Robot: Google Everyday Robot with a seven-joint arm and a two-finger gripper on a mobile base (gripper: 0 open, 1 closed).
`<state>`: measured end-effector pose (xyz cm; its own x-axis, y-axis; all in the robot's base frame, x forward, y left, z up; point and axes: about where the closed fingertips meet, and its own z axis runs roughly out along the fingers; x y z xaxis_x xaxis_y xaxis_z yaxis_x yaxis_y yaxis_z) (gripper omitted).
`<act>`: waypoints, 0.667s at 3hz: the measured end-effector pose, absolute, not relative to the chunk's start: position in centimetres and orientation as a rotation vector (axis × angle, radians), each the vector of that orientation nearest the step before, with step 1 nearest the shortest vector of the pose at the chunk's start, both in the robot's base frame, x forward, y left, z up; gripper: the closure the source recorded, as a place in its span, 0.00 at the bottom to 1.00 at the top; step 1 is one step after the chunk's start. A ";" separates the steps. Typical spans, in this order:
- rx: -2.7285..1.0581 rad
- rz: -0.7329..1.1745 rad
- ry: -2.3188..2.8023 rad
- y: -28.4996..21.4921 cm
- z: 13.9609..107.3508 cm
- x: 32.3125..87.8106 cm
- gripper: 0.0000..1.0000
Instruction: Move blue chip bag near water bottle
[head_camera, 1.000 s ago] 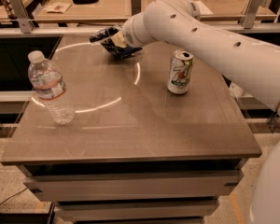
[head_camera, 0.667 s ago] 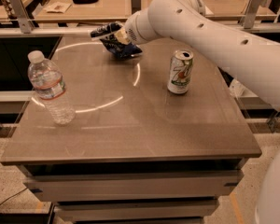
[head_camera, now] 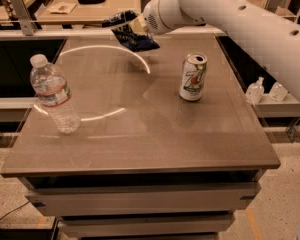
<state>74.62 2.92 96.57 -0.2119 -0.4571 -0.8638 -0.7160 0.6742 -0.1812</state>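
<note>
The blue chip bag [head_camera: 136,38] hangs crumpled from my gripper [head_camera: 121,21], which is shut on its top and holds it above the far middle of the table [head_camera: 140,144]. My white arm reaches in from the upper right. The water bottle [head_camera: 54,95] stands upright near the table's left edge, well to the left of the bag and nearer to the camera.
A green-and-white soda can [head_camera: 193,77] stands right of centre on the table. Two small clear bottles [head_camera: 255,90] sit on a lower shelf to the right. Another table [head_camera: 65,9] with loose items stands behind.
My gripper has lifted the blue chip bag off the far part of the table and holds it higher. The bottle and the can have not moved.
</note>
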 end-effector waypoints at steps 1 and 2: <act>-0.897 0.334 1.821 2.2 99.2 71.7 1.00; -0.861 0.407 1.826 1.8 100.5 69.0 1.00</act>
<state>69.04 1.82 100.54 -0.2124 -0.3701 -0.9044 -0.7190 0.6860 -0.1119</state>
